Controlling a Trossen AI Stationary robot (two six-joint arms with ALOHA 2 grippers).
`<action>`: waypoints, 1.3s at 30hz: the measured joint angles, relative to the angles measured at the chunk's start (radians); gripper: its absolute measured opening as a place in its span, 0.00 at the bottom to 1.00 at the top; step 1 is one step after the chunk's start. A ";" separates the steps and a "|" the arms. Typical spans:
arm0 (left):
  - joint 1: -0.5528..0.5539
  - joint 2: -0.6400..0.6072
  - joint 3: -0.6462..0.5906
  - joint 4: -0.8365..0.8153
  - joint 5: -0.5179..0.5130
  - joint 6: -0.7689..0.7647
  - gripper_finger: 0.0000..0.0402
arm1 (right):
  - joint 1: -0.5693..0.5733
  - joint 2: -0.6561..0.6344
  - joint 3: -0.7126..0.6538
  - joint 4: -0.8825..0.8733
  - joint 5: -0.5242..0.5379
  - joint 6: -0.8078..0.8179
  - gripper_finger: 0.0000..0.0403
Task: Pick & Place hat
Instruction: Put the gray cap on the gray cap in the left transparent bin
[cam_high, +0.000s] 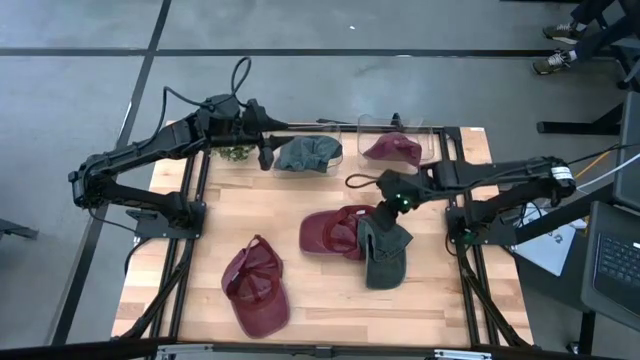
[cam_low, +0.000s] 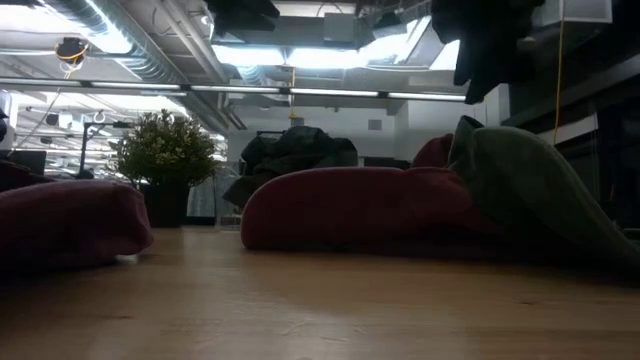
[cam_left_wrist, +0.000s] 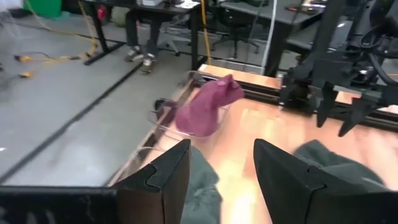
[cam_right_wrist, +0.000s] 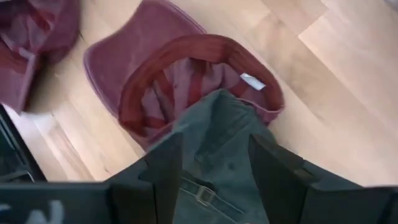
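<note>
From above, the right gripper (cam_high: 385, 215) is open just above a dark green cap (cam_high: 384, 250), which drapes down onto the table (cam_high: 330, 300), its edge lying over an upturned maroon cap (cam_high: 335, 232) just beside it. The right wrist view shows no grasp: green fabric and a strap buckle lie below the two parted dark fingers (cam_right_wrist: 163, 174), with the maroon cap's (cam_right_wrist: 186, 81) inside and a small pale tag directly beyond them (no writing on the tag can be read). The low view adds only the side profile, the green cap (cam_low: 530, 180) leaning against the maroon one (cam_low: 350, 205), and a potted plant (cam_low: 165, 160) far back.

The left gripper (cam_high: 265, 150) waits at the table's far edge, jaws parted and holding nothing. Its wrist view shows what the overhead also does: a maroon cap (cam_left_wrist: 208, 106) sitting in a clear bin (cam_left_wrist: 186, 134) ahead of its fingers (cam_left_wrist: 161, 180), and a grey-green cap (cam_left_wrist: 202, 186) below them. Another maroon cap (cam_high: 255, 285) lies well apart from both grippers.
</note>
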 joint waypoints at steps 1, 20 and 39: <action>0.000 0.000 0.000 -0.006 0.016 -0.011 0.43 | 0.016 0.004 0.000 0.008 0.014 0.029 0.45; -0.195 0.000 0.000 -0.251 0.148 -0.186 0.43 | 0.173 0.155 0.001 0.058 0.045 0.320 0.45; -0.282 0.000 0.000 -0.249 0.114 -0.202 0.43 | 0.173 0.282 0.002 0.107 0.059 0.267 0.45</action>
